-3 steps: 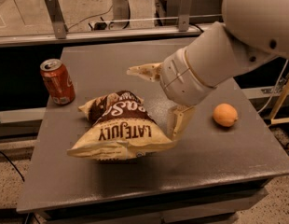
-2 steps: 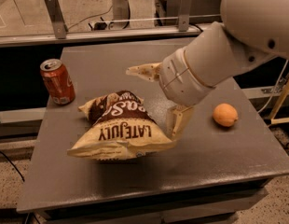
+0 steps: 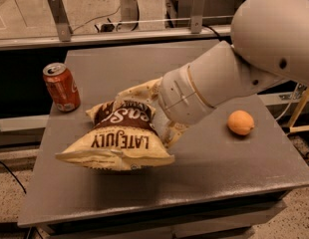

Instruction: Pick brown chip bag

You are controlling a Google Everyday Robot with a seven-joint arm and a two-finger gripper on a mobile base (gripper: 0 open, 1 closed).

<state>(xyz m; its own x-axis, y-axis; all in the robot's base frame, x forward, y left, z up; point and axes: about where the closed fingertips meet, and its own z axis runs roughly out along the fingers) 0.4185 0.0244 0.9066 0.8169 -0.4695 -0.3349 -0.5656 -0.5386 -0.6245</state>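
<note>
End effector (image 3: 144, 114) at the brown chip bag (image 3: 119, 141) on the counter (image 3: 219, 173)

The bag lay near the counter's middle-left. The end effector's two fingers stood wide apart, straddling the bag's right end; a firm grip could not be told. A red soda can (image 3: 61, 87) stood far-left, an orange fruit (image 3: 240, 122) right.

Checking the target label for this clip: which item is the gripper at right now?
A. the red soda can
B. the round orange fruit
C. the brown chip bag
C: the gripper is at one end of the brown chip bag, while the soda can and the orange fruit both sit well apart from it on the table.
</note>
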